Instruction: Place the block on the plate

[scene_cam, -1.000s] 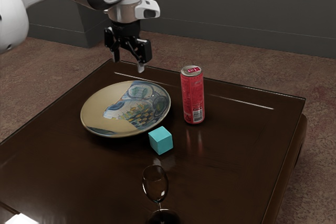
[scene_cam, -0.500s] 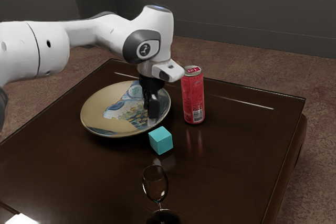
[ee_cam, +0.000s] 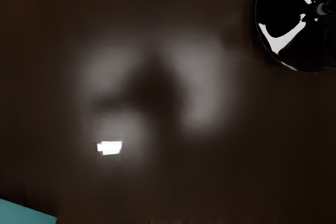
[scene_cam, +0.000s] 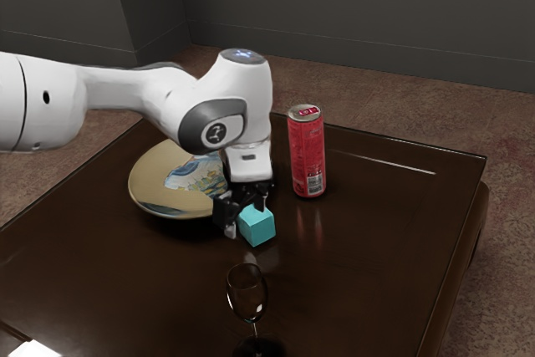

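My gripper (scene_cam: 245, 216) is low over the table beside the plate, its fingers apart and nothing held between them. The teal block (scene_cam: 257, 226) rests on the table at the fingertips, shifted toward the exterior view's right; part of its top is hidden by the gripper. In the wrist view a corner of the block (ee_cam: 23, 214) shows at the lower-left edge. The wide patterned plate (scene_cam: 163, 177) lies just behind, partly covered by the hand and arm.
A red can (scene_cam: 307, 152) stands upright close to the hand, toward the exterior view's right. A clear stemmed glass (scene_cam: 247, 293) stands nearer the exterior camera; its round dark base (ee_cam: 283, 59) appears in the wrist view.
Over the last second the arm has swung out across the plate and my gripper has come down beside the block, turning on the way. The block, plate, can and glass have stayed put.
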